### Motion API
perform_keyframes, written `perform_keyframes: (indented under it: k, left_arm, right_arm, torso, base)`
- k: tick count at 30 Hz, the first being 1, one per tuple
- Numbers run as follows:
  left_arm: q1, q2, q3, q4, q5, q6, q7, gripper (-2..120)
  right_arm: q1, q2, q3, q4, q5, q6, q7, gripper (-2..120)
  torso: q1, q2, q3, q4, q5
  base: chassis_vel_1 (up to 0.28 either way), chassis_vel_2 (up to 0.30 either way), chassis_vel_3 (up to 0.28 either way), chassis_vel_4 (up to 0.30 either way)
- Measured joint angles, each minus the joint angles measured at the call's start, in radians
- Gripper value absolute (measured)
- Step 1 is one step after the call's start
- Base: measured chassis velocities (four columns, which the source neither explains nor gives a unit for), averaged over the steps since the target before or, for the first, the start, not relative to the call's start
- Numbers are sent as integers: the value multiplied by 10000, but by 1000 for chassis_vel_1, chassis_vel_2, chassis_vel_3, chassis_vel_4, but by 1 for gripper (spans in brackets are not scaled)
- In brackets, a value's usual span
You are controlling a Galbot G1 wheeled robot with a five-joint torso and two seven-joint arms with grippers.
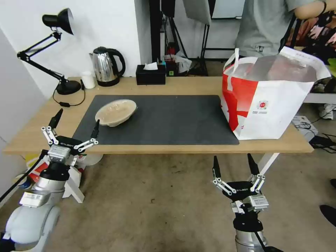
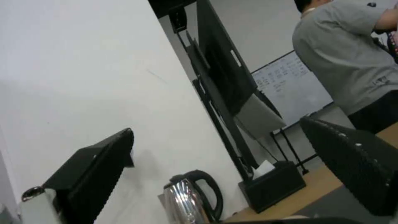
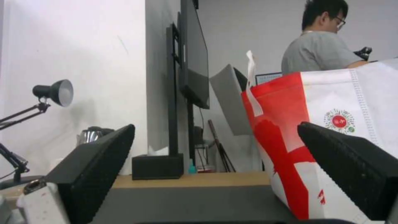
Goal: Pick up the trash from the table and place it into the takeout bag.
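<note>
On the table's [image 1: 168, 148] dark mat I see the beige bowl [image 1: 116, 112] just beyond my spread left gripper [image 1: 77, 124], the takeout bag [image 1: 269, 101] standing at the right end, my right gripper [image 1: 233, 164] spread below the edge.

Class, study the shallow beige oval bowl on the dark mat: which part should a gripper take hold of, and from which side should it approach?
Probably the rim of the beige oval bowl nearest the open left gripper, from the table's front edge. The bowl is shallow and tilted, so its thin raised lip suits a pinch better than its wide body.
</note>
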Motion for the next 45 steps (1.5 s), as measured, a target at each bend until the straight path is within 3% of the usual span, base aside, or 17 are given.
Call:
perform_keyframes:
  k: [12,21,32,37,45]
  left_arm:
    - [-219,1154,-358,401,-303,206,361,100]
    - [-629,2525,-679,1090,-444,253,794,100]
    - [-1392,4199,-605,2472,117,-207,1474,100]
    - [-1730,4545,-500,3136,564,-527,1685,100]
    - [-2061,4461,-376,3821,1599,-1255,1935,100]
  right_arm:
    - [0,0,0,0,1,0,0,100]
    - [0,-1,0,0,0,0,0,100]
    - [0,0,0,0,0,0,0,100]
    - [0,0,0,0,0,0,0,100]
    - [0,0,0,0,0,0,0,100]
  torso:
    - [0,0,0,0,-1]
    - [-2,0,0,0,-1]
    - [-1,0,-1,-1,0]
    - [-2,0,0,0,-1]
    - [-2,0,-1,1,-1]
  base:
    - [0,0,0,0]
    - [0,0,0,0]
    - [0,0,0,0]
    - [0,0,0,0]
    - [0,0,0,0]
